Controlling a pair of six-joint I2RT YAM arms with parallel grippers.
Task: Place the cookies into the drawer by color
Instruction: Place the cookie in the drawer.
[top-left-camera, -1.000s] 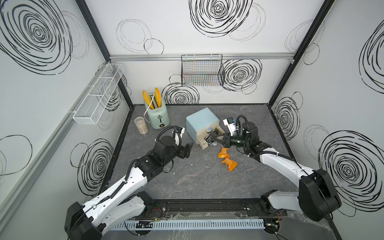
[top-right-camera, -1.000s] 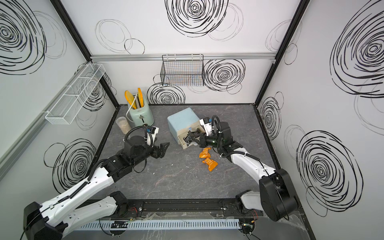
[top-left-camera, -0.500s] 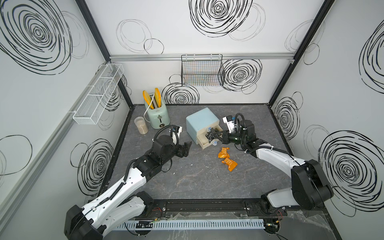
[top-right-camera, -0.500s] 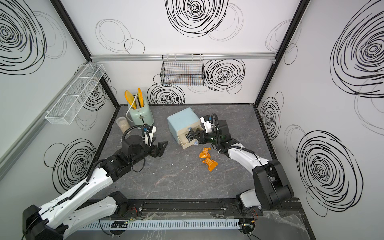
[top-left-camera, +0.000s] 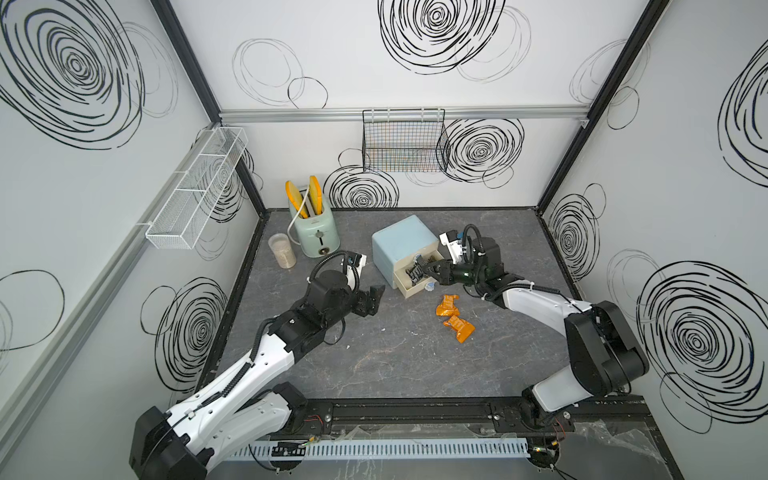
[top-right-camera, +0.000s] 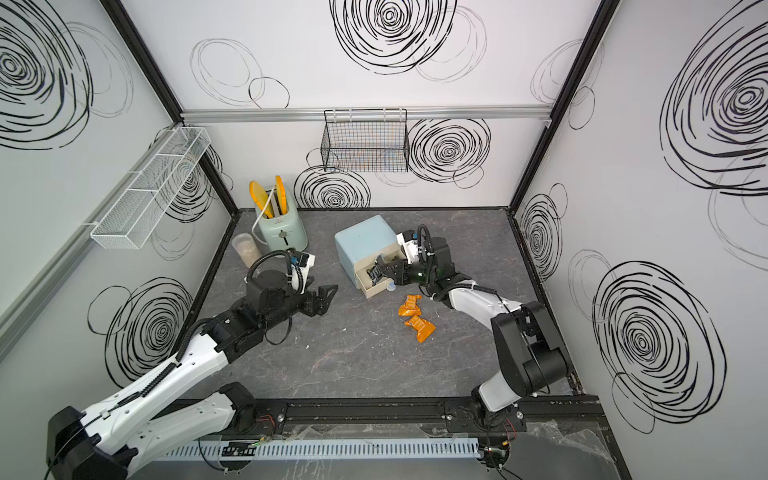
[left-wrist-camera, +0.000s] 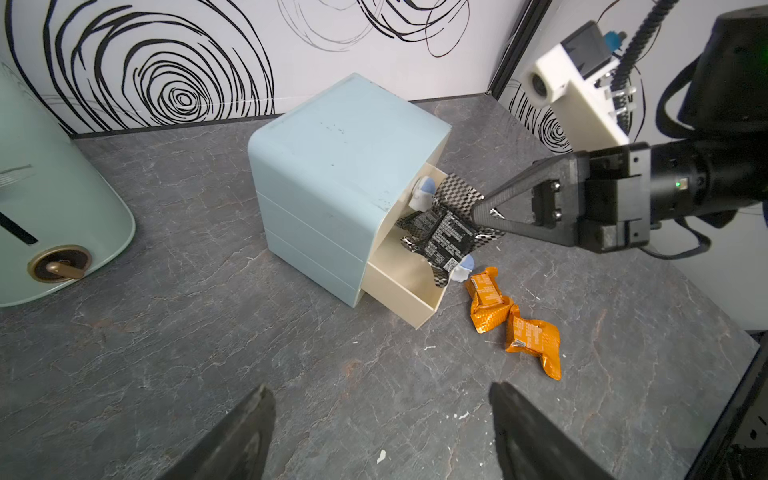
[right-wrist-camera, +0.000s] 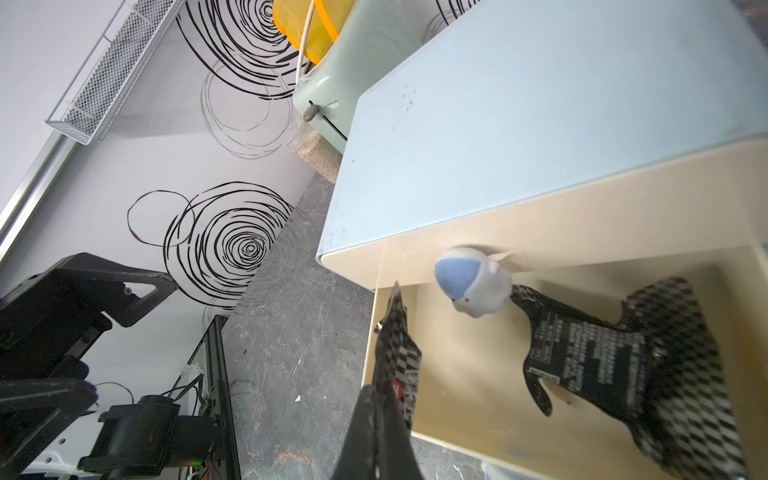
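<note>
Black foil was the business in hand: the right gripper (left-wrist-camera: 478, 214) had its jaws shut tight on a black cookie packet (right-wrist-camera: 395, 353), held on edge over the mouth of the middle drawer (left-wrist-camera: 399, 291), which stood pulled out of the pale blue chest (left-wrist-camera: 332, 166). A second black packet (right-wrist-camera: 615, 365) lay flat inside that same drawer, so the step looked to be the dropping-in of the blacks, and nearly done. The next move, by my judgement, called only for the jaws to part with the packet well inside the cream walls, clear of the front edge, so that it fell beside its fellow and did not catch on the rim or on the knob above. After that the orange ones would want a drawer of their own, which would need opening. The left gripper (top-left-camera: 376, 299) hung over the bare table (left-wrist-camera: 208, 332) beside the chest, jaws spread wide and holding nothing. Counted: two black packets, one gripped and one in the drawer; two orange packets (left-wrist-camera: 486, 303), touching each other on the table just beside the open drawer's front; no green packet in any view; one chest of three tiers, with two knobs (left-wrist-camera: 422, 193) showing.
</note>
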